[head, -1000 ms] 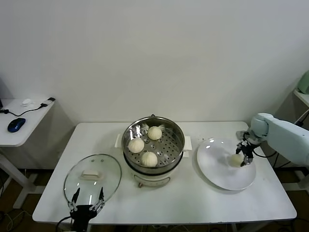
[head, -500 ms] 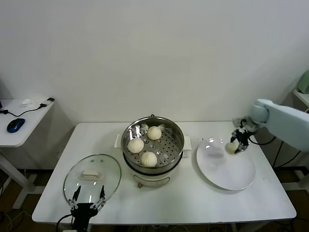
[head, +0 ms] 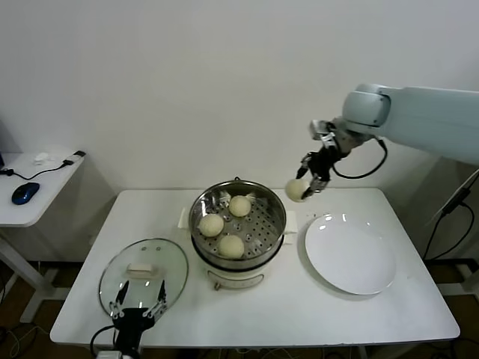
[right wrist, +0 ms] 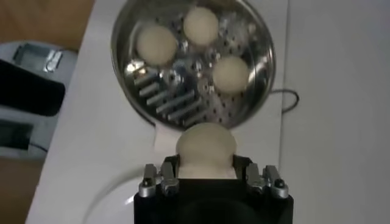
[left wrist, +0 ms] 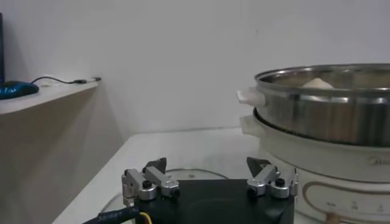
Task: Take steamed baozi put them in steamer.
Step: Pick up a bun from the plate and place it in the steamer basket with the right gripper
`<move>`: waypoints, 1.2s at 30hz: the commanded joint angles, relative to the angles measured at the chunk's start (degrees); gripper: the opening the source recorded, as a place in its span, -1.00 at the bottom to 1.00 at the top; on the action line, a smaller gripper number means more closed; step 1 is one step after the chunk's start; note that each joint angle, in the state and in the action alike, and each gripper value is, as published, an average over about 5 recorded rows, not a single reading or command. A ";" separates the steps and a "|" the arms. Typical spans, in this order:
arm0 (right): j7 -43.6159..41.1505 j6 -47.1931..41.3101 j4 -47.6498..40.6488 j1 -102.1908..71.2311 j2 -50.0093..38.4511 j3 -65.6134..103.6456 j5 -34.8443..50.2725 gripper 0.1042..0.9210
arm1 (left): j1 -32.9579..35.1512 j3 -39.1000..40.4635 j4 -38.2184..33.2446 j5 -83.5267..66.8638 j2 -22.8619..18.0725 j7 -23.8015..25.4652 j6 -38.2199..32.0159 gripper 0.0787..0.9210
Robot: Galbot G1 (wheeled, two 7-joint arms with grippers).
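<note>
My right gripper is shut on a cream-white baozi and holds it in the air just right of the steamer, above the table. In the right wrist view the baozi sits between my fingers, with the steamer beyond. Three baozi lie on the perforated tray: one at the back, one at the left, one at the front. My left gripper is open and empty at the table's front left, over the lid's near edge.
A white plate lies right of the steamer with nothing on it. A round glass lid with a white knob lies front left. A side desk with a blue mouse stands at far left.
My right gripper has lifted the baozi off the plate and carried it up and left, from over the plate to beside the steamer's right rim. The left arm has barely moved.
</note>
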 commanded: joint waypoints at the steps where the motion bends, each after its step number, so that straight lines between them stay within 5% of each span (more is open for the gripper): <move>1: 9.04 -6.27 3.58 -4.18 9.44 -2.94 9.35 0.21 | -0.17 -0.01 -0.36 -0.43 -0.02 0.05 0.06 0.77; 26: 12.66 -7.85 -5.40 -15.65 12.26 -0.91 1.10 0.22 | -1.34 -0.46 0.91 -1.37 0.69 0.13 0.03 0.77; 36: 6.87 -2.24 -5.85 -12.08 8.69 1.42 1.36 0.73 | -1.38 -0.55 0.20 -2.41 0.77 -0.03 -0.33 0.77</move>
